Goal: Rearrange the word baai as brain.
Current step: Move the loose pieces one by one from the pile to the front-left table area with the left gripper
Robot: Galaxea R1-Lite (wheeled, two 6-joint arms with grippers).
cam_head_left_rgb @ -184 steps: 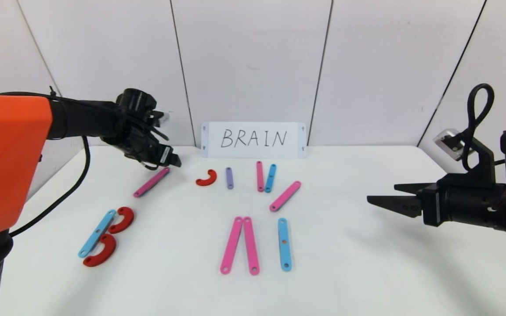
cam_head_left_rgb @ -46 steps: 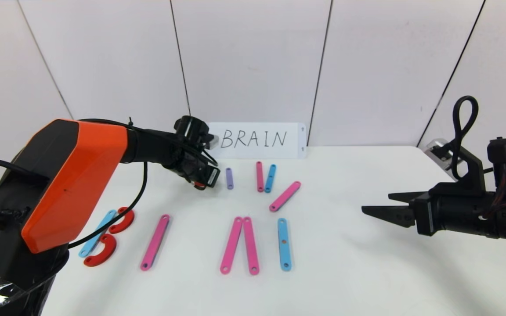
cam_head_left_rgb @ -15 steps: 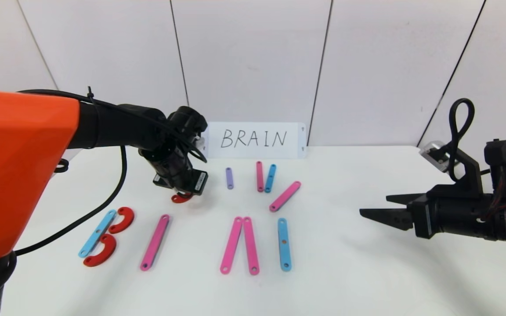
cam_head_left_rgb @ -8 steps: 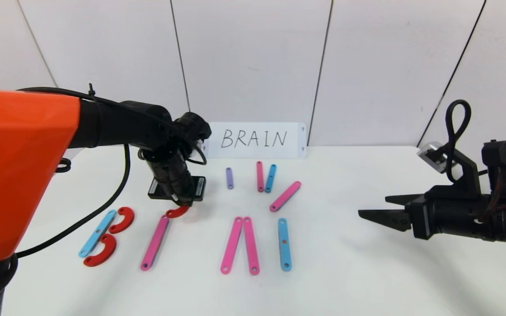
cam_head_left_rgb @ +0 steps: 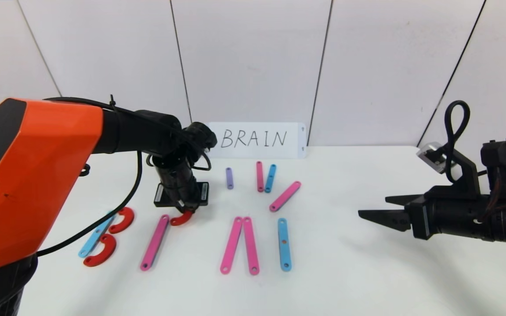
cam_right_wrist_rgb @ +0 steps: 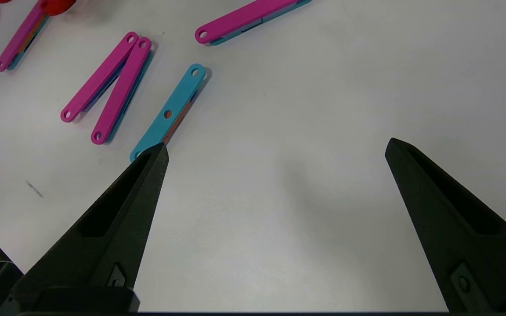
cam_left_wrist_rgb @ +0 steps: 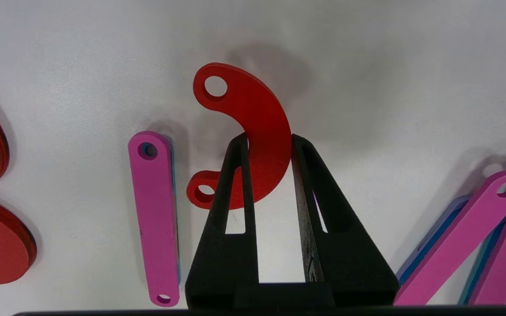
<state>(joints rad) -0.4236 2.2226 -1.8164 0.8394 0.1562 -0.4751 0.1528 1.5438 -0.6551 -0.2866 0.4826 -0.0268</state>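
The word lies as flat plastic pieces along the table's front. My left gripper (cam_head_left_rgb: 183, 211) (cam_left_wrist_rgb: 269, 137) is shut on a red C-shaped curve (cam_head_left_rgb: 181, 218) (cam_left_wrist_rgb: 253, 127), held just right of the top end of a pink bar (cam_head_left_rgb: 155, 242) (cam_left_wrist_rgb: 154, 215). Left of that, a blue bar (cam_head_left_rgb: 95, 235) with two red curves (cam_head_left_rgb: 121, 220) forms a B. Two pink bars (cam_head_left_rgb: 240, 245) meet in an upside-down V, and a blue bar (cam_head_left_rgb: 284, 243) (cam_right_wrist_rgb: 168, 112) stands to their right. My right gripper (cam_head_left_rgb: 374, 215) (cam_right_wrist_rgb: 275, 149) hovers open at the right, holding nothing.
A white card (cam_head_left_rgb: 255, 139) with BRAIN handwritten stands against the back wall. In front of it lie spare pieces: a short purple bar (cam_head_left_rgb: 229, 177), a pink and blue pair (cam_head_left_rgb: 265, 177) and a slanted pink bar (cam_head_left_rgb: 285, 195). Bare table lies under the right gripper.
My left gripper has carried the red curve from the back of the table toward the front and lowered it beside the top of the pink bar. The right arm has barely moved.
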